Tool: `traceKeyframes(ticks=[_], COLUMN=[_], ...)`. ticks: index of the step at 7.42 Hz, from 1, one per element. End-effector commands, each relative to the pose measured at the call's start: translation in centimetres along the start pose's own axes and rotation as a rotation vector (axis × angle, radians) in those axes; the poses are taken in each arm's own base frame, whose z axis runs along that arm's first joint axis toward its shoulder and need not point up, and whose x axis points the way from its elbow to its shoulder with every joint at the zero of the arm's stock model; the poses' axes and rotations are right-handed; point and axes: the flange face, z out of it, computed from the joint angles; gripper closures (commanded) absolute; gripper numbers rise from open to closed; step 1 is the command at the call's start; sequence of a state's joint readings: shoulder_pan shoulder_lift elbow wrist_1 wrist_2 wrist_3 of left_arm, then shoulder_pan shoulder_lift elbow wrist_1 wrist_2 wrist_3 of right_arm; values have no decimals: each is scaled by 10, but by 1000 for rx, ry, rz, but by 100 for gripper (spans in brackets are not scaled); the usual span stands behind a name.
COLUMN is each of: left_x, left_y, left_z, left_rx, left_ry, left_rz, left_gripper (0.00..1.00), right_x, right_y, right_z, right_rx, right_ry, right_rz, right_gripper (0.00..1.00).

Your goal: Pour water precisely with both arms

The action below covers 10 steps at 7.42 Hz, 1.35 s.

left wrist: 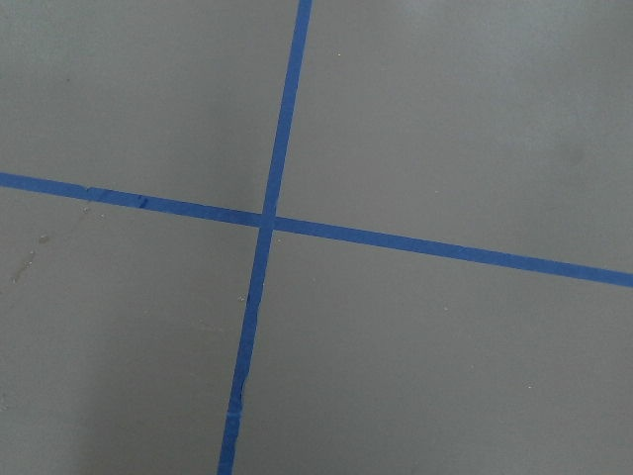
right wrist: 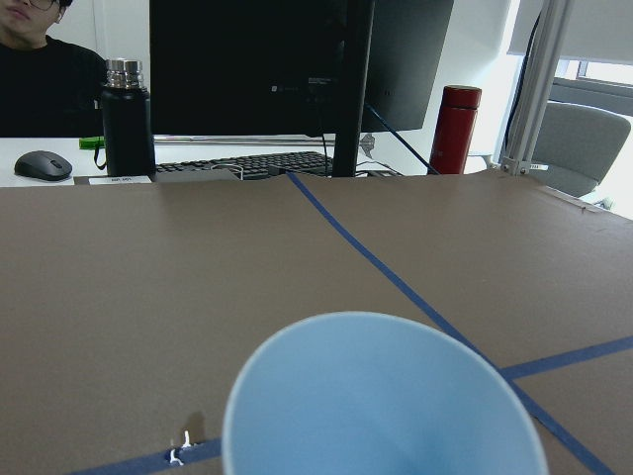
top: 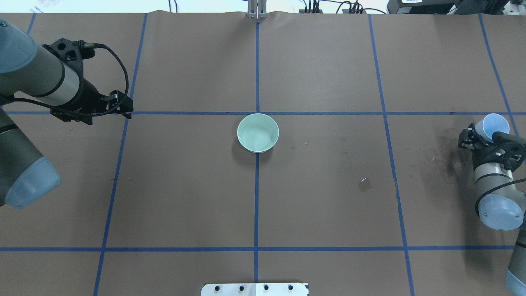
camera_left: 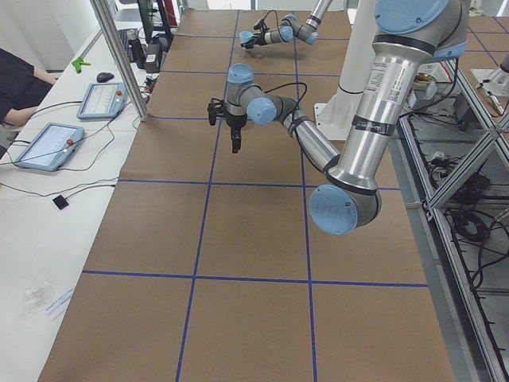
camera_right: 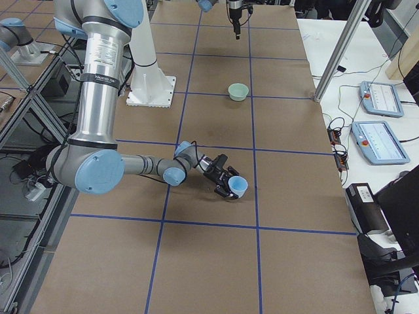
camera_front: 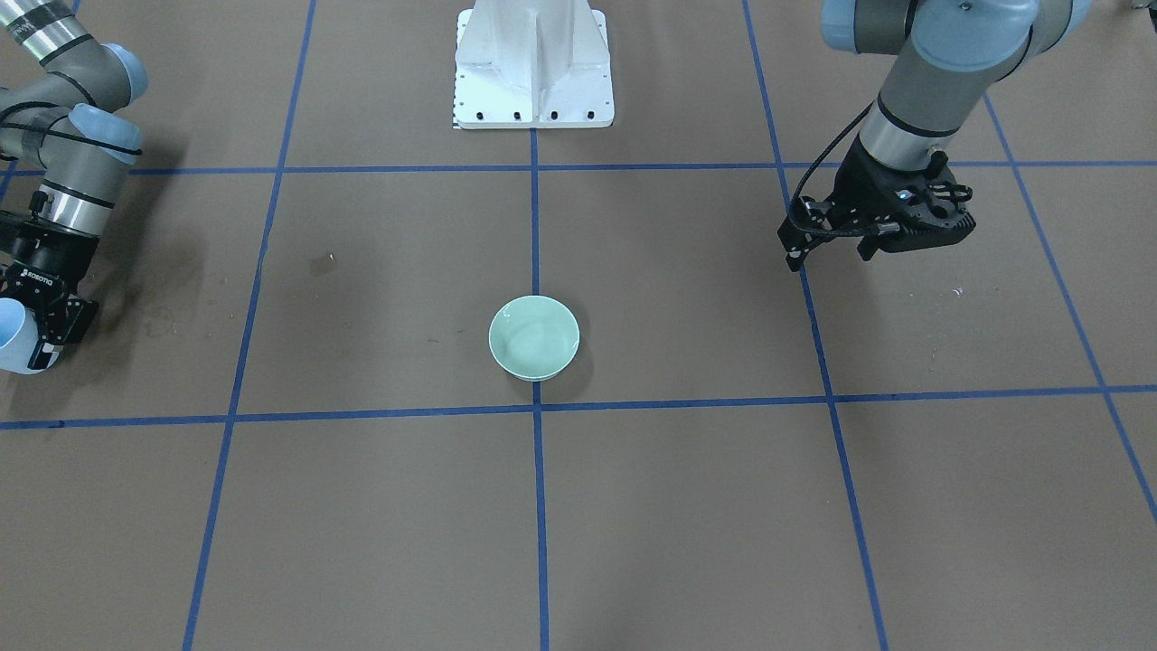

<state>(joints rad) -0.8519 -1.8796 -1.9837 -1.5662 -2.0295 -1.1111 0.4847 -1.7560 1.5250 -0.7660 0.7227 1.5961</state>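
Note:
A mint-green bowl point(camera_front: 534, 337) point(top: 258, 132) point(camera_right: 238, 91) stands at the table's middle on a blue tape crossing. My right gripper point(top: 489, 137) point(camera_front: 27, 330) is shut on a pale-blue cup point(top: 495, 124) point(camera_right: 237, 186) point(right wrist: 381, 406), held tilted low over the table, far to the bowl's side. I see no water inside the cup. My left gripper point(top: 125, 106) point(camera_front: 795, 258) point(camera_left: 235, 145) hovers empty, fingers spread, far from the bowl on the other side. A small glint point(top: 363, 179) sits by a dark wet spot.
The white pedestal point(camera_front: 533, 68) stands at the robot's edge. Brownish dried stains point(top: 444, 160) mark the paper near my right gripper. Blue tape lines point(left wrist: 267, 223) grid the table. Tablets point(camera_left: 48, 143) and bottles point(right wrist: 129, 114) sit on the operators' desk.

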Motion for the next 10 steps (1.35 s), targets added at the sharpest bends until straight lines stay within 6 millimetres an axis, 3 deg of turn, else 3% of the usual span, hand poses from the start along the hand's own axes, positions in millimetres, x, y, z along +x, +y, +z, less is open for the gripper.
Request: traceKeyframes(ticks=[1, 6, 8, 10], left_x=[0, 0, 0, 0], left_y=[0, 0, -1, -1], left_z=[1, 1, 1, 0], left_rx=[-1, -1, 0, 1], left_ry=[-1, -2, -2, 1], left_rz=[2, 3, 3, 5], left_gripper=[0, 0, 0, 0], right_x=[1, 7, 6, -14], right_y=[-2, -10, -29, -41], right_z=[0, -8, -29, -51], right_rx=[4, 6, -5, -20], right_ry=[-14, -21, -50, -100], right_rz=[-32, -27, -2, 30], right_gripper=[2, 1, 1, 1])
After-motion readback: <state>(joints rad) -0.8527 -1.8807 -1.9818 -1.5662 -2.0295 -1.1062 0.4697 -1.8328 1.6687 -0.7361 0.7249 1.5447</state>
